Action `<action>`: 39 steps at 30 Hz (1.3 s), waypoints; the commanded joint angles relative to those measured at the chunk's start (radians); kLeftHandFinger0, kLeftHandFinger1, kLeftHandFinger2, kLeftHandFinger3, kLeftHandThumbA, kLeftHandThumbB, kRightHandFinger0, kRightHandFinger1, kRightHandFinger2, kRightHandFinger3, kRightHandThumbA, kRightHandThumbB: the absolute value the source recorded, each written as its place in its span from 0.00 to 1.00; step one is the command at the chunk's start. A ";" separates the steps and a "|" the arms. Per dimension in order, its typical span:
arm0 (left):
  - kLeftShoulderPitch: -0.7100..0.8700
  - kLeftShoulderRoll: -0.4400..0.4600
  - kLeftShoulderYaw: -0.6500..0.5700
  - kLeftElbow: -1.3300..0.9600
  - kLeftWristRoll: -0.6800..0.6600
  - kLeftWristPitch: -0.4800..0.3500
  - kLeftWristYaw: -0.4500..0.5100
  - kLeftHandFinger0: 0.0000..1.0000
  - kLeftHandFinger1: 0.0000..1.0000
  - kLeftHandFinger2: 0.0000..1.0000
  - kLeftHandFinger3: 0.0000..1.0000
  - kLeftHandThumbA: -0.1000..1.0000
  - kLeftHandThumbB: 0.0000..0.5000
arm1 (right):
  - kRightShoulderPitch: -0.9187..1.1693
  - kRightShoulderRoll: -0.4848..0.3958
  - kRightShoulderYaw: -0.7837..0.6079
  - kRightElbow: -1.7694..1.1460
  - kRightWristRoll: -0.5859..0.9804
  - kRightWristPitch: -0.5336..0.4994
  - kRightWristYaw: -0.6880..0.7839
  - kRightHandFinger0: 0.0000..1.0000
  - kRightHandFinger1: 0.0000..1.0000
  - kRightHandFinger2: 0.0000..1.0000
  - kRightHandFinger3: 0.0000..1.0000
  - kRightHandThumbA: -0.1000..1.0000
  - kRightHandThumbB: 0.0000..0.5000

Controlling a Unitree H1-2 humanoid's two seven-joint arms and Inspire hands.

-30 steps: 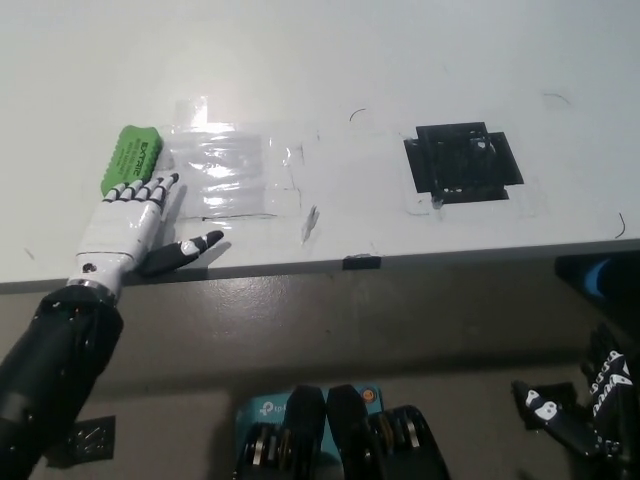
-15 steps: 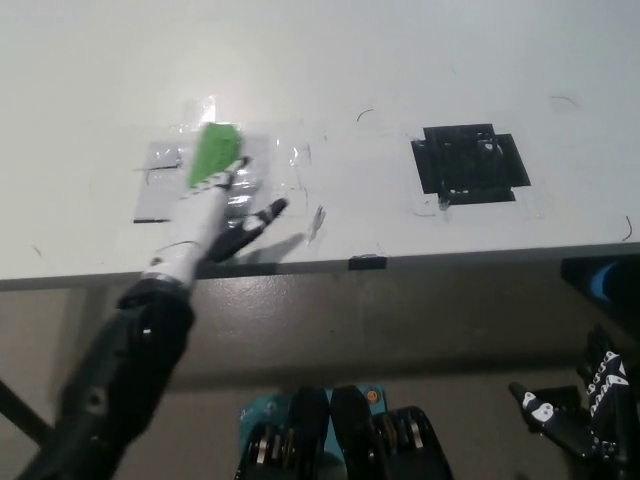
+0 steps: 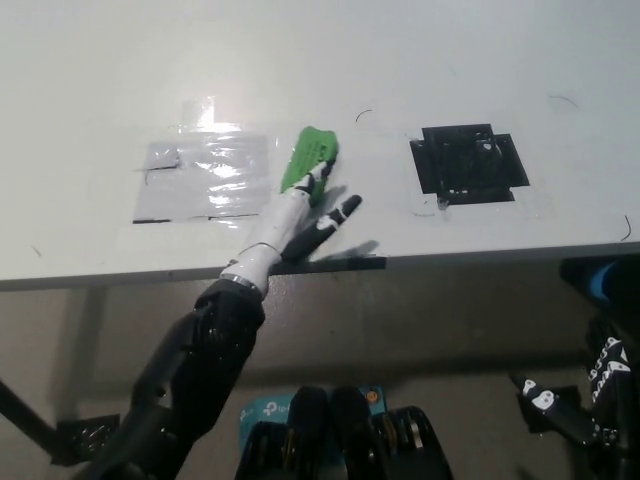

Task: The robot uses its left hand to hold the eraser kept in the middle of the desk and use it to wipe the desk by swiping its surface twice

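Observation:
A green eraser point(image 3: 309, 155) lies tilted on the white desk point(image 3: 420, 60), just right of a shiny clear tape patch point(image 3: 205, 178). My white left hand point(image 3: 293, 216) reaches over the desk's front edge. It is tipped on its side, with its fingers at the eraser's near end and the thumb spread out to the right. My black right hand point(image 3: 585, 405) rests low at the bottom right, below the desk's edge, with its fingers apart and nothing in it.
A square of black tape point(image 3: 468, 163) is stuck on the desk right of the eraser. The desk's front edge point(image 3: 480, 255) crosses the picture. A teal box point(image 3: 268, 408) lies on the floor below, and a blue object point(image 3: 603, 278) shows at the right.
My left hand has slid the eraser to the right, from the left end of the clear tape patch, across it, to the middle of the desk. The right hand has stayed put.

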 commanded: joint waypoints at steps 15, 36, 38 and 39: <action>-0.068 -0.117 -0.288 0.287 0.186 0.076 -0.011 1.00 1.00 1.00 1.00 1.00 0.86 | -0.073 0.043 -0.055 -0.051 -0.032 -0.006 -0.108 1.00 1.00 1.00 1.00 1.00 0.20; -0.079 -0.067 -0.307 0.326 0.220 0.131 0.017 1.00 1.00 1.00 1.00 1.00 0.83 | -0.062 0.052 -0.066 -0.045 -0.016 -0.004 -0.110 1.00 1.00 1.00 1.00 1.00 0.14; -0.080 -0.050 -0.299 0.324 0.221 0.160 0.015 1.00 1.00 1.00 1.00 1.00 0.82 | -0.061 0.051 -0.065 -0.044 -0.019 0.000 -0.111 1.00 1.00 1.00 1.00 1.00 0.17; -0.080 -0.048 -0.297 0.322 0.220 0.166 0.013 1.00 1.00 1.00 1.00 1.00 0.82 | -0.061 0.052 -0.066 -0.045 -0.017 0.002 -0.111 1.00 1.00 1.00 1.00 1.00 0.17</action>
